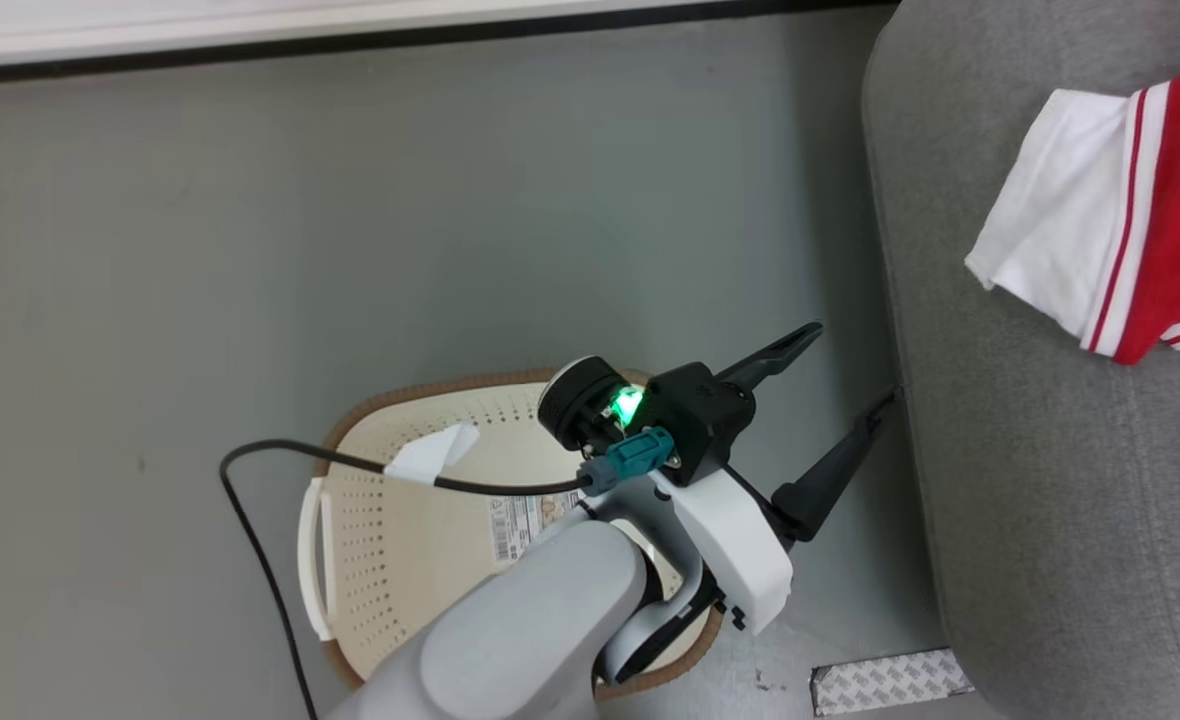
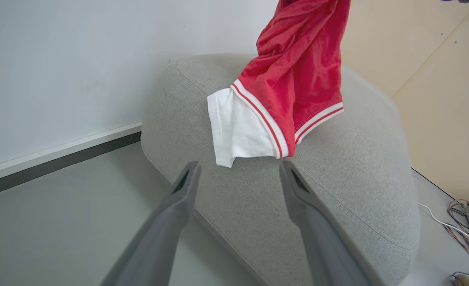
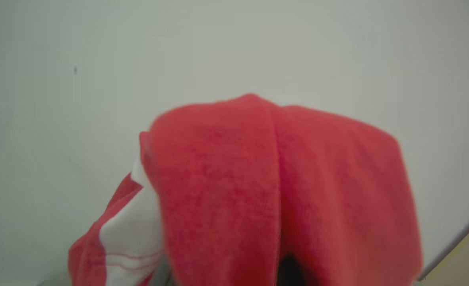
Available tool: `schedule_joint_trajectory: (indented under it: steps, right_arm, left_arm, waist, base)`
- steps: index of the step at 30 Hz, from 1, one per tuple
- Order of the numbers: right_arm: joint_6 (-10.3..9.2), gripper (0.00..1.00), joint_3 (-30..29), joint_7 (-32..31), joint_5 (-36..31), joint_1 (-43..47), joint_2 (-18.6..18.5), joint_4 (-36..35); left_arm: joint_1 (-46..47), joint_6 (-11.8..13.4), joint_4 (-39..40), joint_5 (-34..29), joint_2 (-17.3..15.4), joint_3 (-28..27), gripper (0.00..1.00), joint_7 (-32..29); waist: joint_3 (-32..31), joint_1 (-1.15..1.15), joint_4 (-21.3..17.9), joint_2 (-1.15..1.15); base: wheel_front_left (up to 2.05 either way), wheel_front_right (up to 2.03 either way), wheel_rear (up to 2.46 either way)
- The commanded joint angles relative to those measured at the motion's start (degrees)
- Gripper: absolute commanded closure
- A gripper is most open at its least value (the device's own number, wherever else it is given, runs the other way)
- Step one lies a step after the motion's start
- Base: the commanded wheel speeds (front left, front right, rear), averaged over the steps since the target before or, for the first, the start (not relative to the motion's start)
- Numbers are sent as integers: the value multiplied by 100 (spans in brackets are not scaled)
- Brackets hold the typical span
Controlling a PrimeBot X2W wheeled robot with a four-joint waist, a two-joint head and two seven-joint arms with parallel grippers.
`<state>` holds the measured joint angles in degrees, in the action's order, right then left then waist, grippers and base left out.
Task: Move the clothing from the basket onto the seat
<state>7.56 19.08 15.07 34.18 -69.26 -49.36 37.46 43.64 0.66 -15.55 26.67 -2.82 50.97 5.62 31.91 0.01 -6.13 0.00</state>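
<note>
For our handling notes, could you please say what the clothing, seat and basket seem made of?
Clothing: soft matte fabric, it drapes in folds. Seat: grey woven upholstery, weave and stitched seam visible. Basket: probably smooth cream plastic, rigid perforated walls, woven-look brown rim.

The grey floor (image 1: pixel 450 200) bears the basket (image 1: pixel 390 540) and the seat (image 1: pixel 1050 500), on which the clothing (image 1: pixel 1070 220) partly rests.

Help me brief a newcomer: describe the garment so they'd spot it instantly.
Find the large light grey sofa beside the cream laundry basket. A red garment hangs down onto its rounded corner. Its neighbours are plain; it alone is red, with white panel and striped trim.
</note>
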Motion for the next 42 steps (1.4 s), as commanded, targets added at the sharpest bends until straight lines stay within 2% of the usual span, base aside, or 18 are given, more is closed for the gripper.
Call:
schedule_joint_trajectory:
  steps: [1, 11, 20, 21, 23, 24, 25, 34, 42]
  right_arm:
    - [-15, 100, 107, 6, 181, 0, 82, 338]
    - [-15, 100, 720, -215, 1006, 196, 535, 1531]
    - [-15, 100, 1323, -623, 1438, 348, 750, 1805]
    - [-15, 96, 1368, -649, 1484, 356, 752, 1836]
    - [-15, 54, 1484, -647, 1551, 380, 760, 1842]
    - [-15, 10, 1532, -623, 1595, 397, 756, 1834]
    - [-15, 0, 1575, -610, 1633, 420, 748, 1825]
    - [-15, 0, 2022, -440, 1840, 744, 707, 1750]
    - [-15, 0, 2469, -319, 2106, 1371, 744, 1328]
  left_arm:
    - [68, 46, -3, 95, -19, 35, 0, 70]
    - [170, 227, -42, 197, -18, 237, 0, 138]
    - [128, 296, -91, 296, -18, 350, 0, 212]
    - [145, 313, -95, 317, -18, 360, 0, 218]
    - [176, 333, -95, 371, -18, 364, 0, 258]
    - [186, 345, -104, 391, -18, 368, 0, 272]
    - [189, 347, -121, 413, -18, 370, 0, 294]
    - [59, 331, -388, 535, -36, 397, 0, 478]
    - [-192, 305, -677, 644, -198, 339, 0, 656]
  waist:
    - [144, -1, 56, 0]
    - [411, -1, 229, 0]
    - [436, -1, 300, 0]
    - [434, -1, 304, 0]
    - [412, -1, 311, 0]
    - [394, -1, 311, 0]
    - [372, -1, 307, 0]
    - [-63, -1, 235, 0]
    - [-654, -1, 74, 0]
  base:
    - [0, 0, 0]
    - [0, 0, 0]
    - [0, 0, 0]
    - [0, 0, 0]
    - [0, 0, 0]
    - [0, 0, 0]
    - [0, 0, 0]
    - [0, 0, 0]
    - [0, 0, 0]
